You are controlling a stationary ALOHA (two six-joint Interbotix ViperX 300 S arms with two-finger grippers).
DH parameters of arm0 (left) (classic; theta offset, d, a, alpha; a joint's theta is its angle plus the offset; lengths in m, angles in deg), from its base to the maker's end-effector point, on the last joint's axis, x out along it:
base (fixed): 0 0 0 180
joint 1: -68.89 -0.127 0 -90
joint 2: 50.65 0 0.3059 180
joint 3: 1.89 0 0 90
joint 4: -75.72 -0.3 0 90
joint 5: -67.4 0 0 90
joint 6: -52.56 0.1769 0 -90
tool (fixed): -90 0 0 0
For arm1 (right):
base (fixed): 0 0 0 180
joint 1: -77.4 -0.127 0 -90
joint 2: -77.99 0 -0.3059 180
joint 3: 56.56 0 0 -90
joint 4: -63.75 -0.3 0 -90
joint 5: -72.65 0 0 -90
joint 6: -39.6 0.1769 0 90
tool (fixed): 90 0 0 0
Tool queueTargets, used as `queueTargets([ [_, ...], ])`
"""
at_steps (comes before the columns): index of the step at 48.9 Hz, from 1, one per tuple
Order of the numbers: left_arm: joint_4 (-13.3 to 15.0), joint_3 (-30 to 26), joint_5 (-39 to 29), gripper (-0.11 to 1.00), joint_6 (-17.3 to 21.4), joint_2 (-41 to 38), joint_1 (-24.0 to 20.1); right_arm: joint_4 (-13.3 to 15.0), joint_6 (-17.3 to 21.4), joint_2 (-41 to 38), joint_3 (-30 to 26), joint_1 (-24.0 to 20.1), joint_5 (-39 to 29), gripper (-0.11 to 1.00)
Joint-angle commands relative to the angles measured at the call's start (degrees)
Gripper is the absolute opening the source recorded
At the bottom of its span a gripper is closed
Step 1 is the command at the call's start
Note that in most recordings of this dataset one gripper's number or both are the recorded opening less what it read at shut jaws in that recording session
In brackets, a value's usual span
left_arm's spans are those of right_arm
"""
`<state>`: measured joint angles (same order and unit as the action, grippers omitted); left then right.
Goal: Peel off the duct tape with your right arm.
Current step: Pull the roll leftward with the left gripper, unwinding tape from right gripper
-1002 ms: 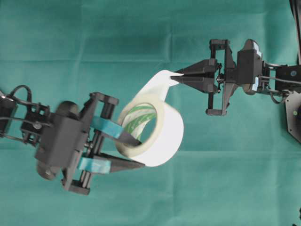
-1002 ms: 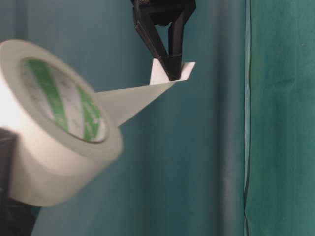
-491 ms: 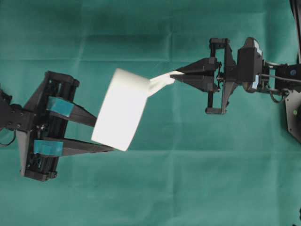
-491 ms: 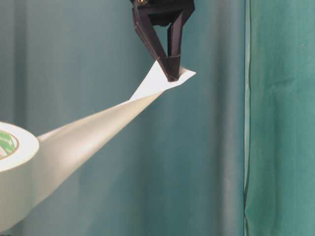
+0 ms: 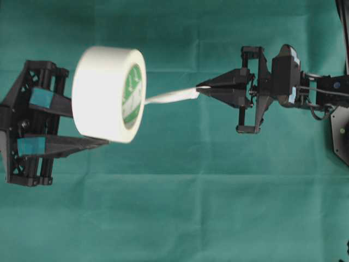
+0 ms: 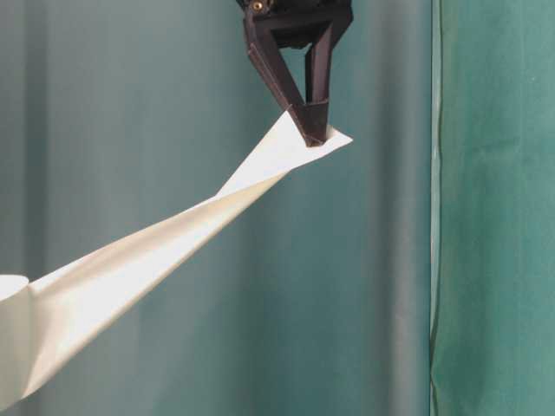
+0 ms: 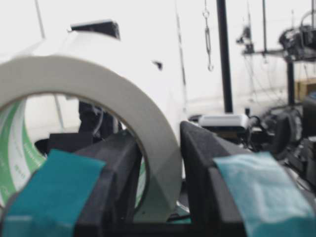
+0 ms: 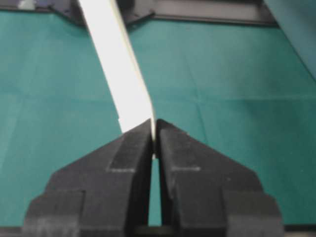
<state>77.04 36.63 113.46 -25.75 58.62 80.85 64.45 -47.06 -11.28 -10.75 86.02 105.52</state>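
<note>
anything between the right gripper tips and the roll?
Only the peeled tape strip, spanning from the right gripper to the duct tape roll above bare green cloth; overhead view.

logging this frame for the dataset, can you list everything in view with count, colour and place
wide white duct tape roll with green-and-white printed core: one, white, held off the cloth on the left of the overhead view, one wall of it between the left gripper's fingers
peeled strip of white tape: one, white, stretched from the roll to the right gripper's tips; seen as a long band in the table-level view
teal-green cloth: one, green, covering the table
green backdrop curtain: one, green, behind the arms at table level
left gripper: one, black with teal-blue patches, left side, shut on the roll's wall
right gripper: one, plain black, right of centre, shut on the strip's end
</note>
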Motion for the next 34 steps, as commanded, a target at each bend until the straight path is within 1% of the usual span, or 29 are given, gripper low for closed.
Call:
queueTargets([
  [1, -0.26, -1.14, 3.25, 0.22, 1.76, 2.2, 0.44, -0.44, 0.18, -0.18, 0.26, 1.23, -0.35, -0.09],
  [11, -0.26, -0.7, 6.42, 0.22, 6.59, 2.2, 0.44, -0.44, 0.44, -0.97, 0.26, 1.23, -0.53, -0.09],
  [17, -0.18, -0.44, 8.17, 0.22, 8.61, 2.2, 0.26, -0.35, 1.58, -1.41, 0.26, 1.23, -0.62, -0.09],
  [20, 0.0, -0.44, 8.53, 0.22, 9.14, 2.2, 0.0, -0.26, 2.2, -1.49, 0.35, 1.23, -0.53, -0.09],
  [34, 0.0, -0.09, 8.7, 0.22, 9.23, 2.55, -2.2, 0.18, 3.96, -2.2, 0.18, 0.0, -0.7, -0.09],
])
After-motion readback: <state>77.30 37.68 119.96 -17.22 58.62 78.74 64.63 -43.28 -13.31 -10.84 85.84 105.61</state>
